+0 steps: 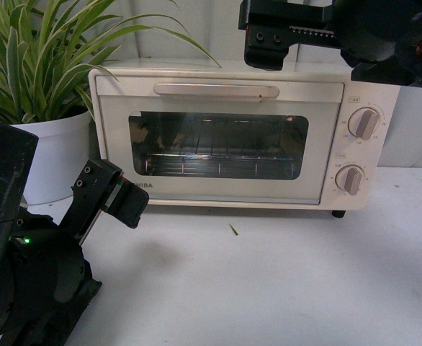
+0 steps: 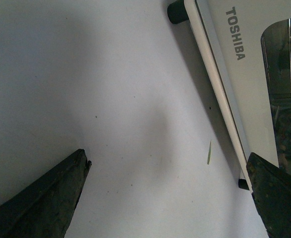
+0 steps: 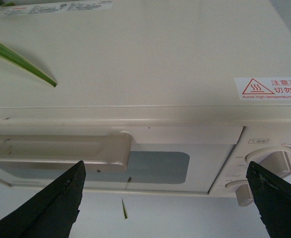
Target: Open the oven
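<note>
The cream-white Toshiba oven (image 1: 218,151) stands at the back of the white table with its glass door shut. The bar handle (image 1: 216,90) runs along the door's top, and two knobs (image 1: 364,123) sit at its right. My right gripper (image 1: 268,47) is open, above the oven's top front edge. In the right wrist view it (image 3: 165,173) hangs over the door just right of the handle's end (image 3: 61,151), holding nothing. My left gripper (image 1: 117,193) is open and low, in front of the oven's lower left corner. In the left wrist view it (image 2: 168,168) frames bare table beside the door's bottom edge (image 2: 220,94).
A potted plant in a white pot (image 1: 52,151) stands left of the oven, and one leaf (image 3: 21,59) lies over the oven top. A small green leaf scrap (image 1: 233,229) lies on the table (image 1: 268,288) in front of the oven. A hot-surface warning sticker (image 3: 269,89) is on the oven top.
</note>
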Robot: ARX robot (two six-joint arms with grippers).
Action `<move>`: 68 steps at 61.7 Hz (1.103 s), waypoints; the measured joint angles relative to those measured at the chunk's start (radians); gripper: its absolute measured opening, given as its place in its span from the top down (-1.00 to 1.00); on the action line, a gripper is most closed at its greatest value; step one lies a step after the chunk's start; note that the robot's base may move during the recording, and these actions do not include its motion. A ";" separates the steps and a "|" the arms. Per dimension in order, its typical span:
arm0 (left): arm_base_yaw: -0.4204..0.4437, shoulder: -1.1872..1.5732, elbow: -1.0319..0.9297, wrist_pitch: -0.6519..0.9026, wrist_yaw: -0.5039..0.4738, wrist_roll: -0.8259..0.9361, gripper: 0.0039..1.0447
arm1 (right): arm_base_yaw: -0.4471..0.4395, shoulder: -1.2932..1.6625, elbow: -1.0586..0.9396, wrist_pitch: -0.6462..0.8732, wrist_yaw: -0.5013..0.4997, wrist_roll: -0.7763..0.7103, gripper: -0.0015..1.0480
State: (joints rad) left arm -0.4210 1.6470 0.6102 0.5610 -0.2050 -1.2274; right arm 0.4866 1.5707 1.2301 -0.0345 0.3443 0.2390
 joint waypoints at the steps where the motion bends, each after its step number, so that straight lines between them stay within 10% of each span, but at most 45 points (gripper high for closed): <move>1: 0.000 0.000 0.000 0.000 0.000 0.000 -0.88 | 0.000 0.005 0.005 -0.002 0.003 0.001 -0.82; 68: 0.018 -0.010 -0.011 0.007 0.023 0.000 -0.88 | 0.005 0.137 0.128 -0.079 0.026 -0.033 -0.82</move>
State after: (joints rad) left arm -0.4030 1.6375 0.5987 0.5678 -0.1825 -1.2278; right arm 0.4915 1.7077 1.3582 -0.1139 0.3702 0.2058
